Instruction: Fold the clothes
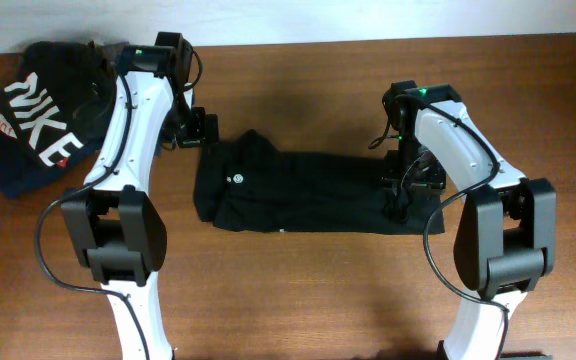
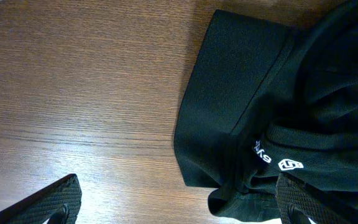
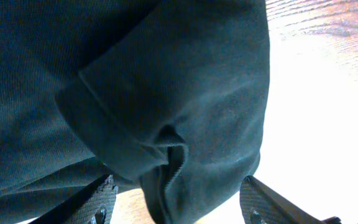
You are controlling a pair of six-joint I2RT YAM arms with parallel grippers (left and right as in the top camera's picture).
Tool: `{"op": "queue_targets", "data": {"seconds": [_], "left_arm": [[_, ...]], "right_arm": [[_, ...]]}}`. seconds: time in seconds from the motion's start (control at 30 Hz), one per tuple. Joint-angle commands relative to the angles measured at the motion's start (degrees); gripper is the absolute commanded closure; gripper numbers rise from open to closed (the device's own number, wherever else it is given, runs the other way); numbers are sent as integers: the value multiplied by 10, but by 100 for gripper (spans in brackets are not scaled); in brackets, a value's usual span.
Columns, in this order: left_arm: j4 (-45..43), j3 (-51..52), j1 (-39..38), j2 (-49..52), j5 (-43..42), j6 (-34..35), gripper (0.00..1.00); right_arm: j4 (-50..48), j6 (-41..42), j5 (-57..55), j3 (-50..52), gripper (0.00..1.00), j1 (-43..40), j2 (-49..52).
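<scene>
**Overhead:** black T-shirt (image 1: 298,190) lies mid-table (image 1: 298,300) as a flat folded band. Its long axis runs left to right, collar end (small white round mark) toward the left gripper (image 1: 200,128). The right gripper (image 1: 400,200) is over the opposite end.
**Left wrist:** jaws spread wide, holding nothing.
**Right wrist:** fingers (image 3: 98,196) parted above a hemmed fold, nothing grasped.

My left arm (image 1: 128,110) stretches from the near left edge toward the far side, wrist turned to the right. My left gripper (image 1: 200,128) has its fingers (image 2: 58,200) spread wide, clasping nothing. My right arm (image 1: 468,150) arches up from the near right and bends inward. My right gripper (image 1: 400,195) points down, fingers (image 3: 98,198) parted.
</scene>
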State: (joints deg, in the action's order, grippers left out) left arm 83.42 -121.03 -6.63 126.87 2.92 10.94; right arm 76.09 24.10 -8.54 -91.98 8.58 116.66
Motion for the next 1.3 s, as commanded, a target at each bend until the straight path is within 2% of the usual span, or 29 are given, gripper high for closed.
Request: {"op": "queue_targets", "data": {"seconds": [0.0,0.17,0.2,0.23,0.3,0.33,0.5,0.53,0.63,0.8,0.9,1.17,1.23,1.27], "left_arm": [[2,-6,-1,-10,-7,3,1],[5,-6,-1,-10,-6,3,1],[7,-6,-1,-10,-6,3,1],[9,-6,-1,-10,-6,3,1],[9,-6,-1,-10,-6,3,1],[8,-6,-1,-10,-6,3,1],[9,-6,-3,-10,-6,3,1],[9,-6,-3,-10,-6,3,1],[9,-6,-3,-10,-6,3,1],[9,-6,-4,-10,-6,3,1],[11,-6,-4,-10,-7,3,1],[11,-6,-4,-10,-7,3,1],[11,-6,-5,-10,-7,3,1],[11,-6,-6,-10,-7,3,1]], "right_arm": [[5,15,10,-12,32,3,8],[41,12,12,-49,32,-17,-30],[39,-8,27,-50,41,-26,-43],[38,-33,52,-49,62,-36,-52],[38,-77,103,-49,92,-57,-61],[38,-113,139,-49,96,-75,-60],[0,-175,206,-15,96,-119,-57],[-30,-209,253,12,96,-133,-57],[-79,-242,327,55,96,-146,-57],[-179,-377,612,169,96,-163,-56],[-247,-376,675,223,96,-174,-56],[-330,-374,694,294,93,-195,-40],[-336,-363,696,296,80,-195,-17],[-336,-357,696,296,77,-195,-13]]}}
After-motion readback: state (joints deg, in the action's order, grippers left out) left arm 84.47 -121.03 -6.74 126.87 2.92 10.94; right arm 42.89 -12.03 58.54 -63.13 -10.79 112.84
